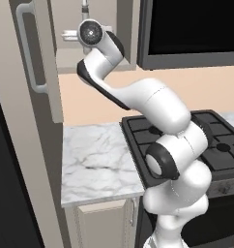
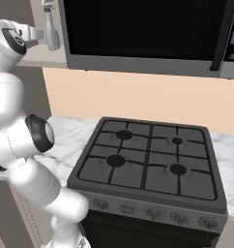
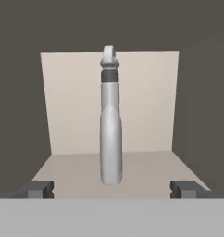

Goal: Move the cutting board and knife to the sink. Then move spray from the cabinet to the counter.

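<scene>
You are working at the open cabinet, and its door stands swung out close beside the arm. If you pull back along a careless path, the elbow or the wrist may hit this door; that is my first worry. Below the cabinet lies the surface, the white marble beside the black stovetop, where I judge the bottle must go in the end; it is well below the shelf, so the way down is long and a weak grip could let the bottle slip.

The shelf inside the cabinet carries the spray. It stands upright near the middle of the shelf, apart from the back wall and the side walls. Its long axis is vertical, with the base on the shelf and the nozzle top upward. In the hand view the nozzle seems to face toward or away from the camera; I cannot tell which.

The gripper is fully open and holds nothing. Its fingertips stand wide on both sides of the bottle base. The bottle is tall and slim, so if you advance off centre, one finger may push it and tip it over before the jaws close.
</scene>
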